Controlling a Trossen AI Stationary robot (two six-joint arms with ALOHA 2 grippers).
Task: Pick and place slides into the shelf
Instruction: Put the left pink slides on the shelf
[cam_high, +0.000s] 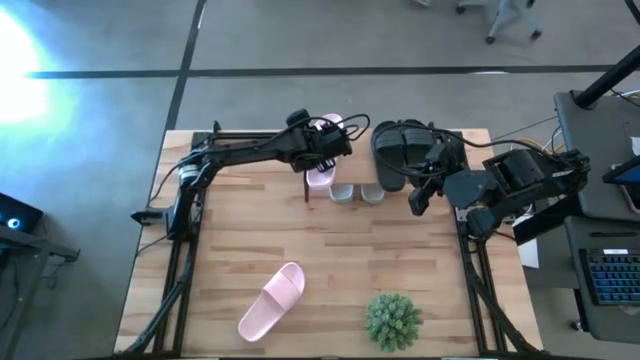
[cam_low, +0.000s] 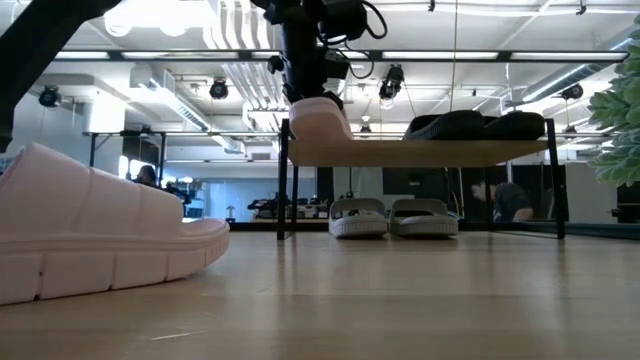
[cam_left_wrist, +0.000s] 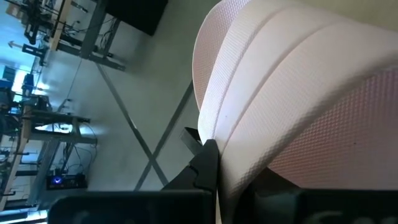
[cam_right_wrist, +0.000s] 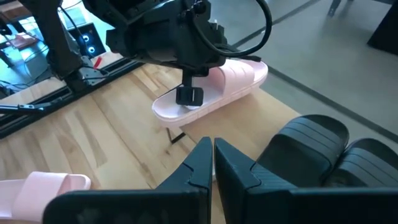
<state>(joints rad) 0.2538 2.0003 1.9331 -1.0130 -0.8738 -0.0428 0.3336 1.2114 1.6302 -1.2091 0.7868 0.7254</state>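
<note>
One pale pink slide (cam_high: 321, 172) lies at the left end of the shelf's plank top (cam_low: 440, 153). My left gripper (cam_high: 322, 150) is above it and shut on it. Two black slides (cam_high: 402, 150) sit on the plank to the slide's right. Two grey-white slides (cam_low: 390, 217) stand on the table under the shelf. The second pink slide (cam_high: 272, 300) lies sole down near the table's near edge. My right gripper (cam_right_wrist: 213, 155) is shut and hovers by the shelf's right end, touching nothing. My left gripper holds the pink slide by its strap (cam_right_wrist: 241, 73). It comes from above, pointing more sideways than down. One finger (cam_right_wrist: 189, 96) lies against the strap; the slide hides the other. The sole meets the plank's left end (cam_low: 300, 150).
A small green plant (cam_high: 392, 318) stands near the table's near edge, right of the loose pink slide. The shelf's thin black legs (cam_low: 283, 190) stand at the far side of the table. Bare wooden tabletop (cam_high: 400, 250) lies between the shelf and the plant.
</note>
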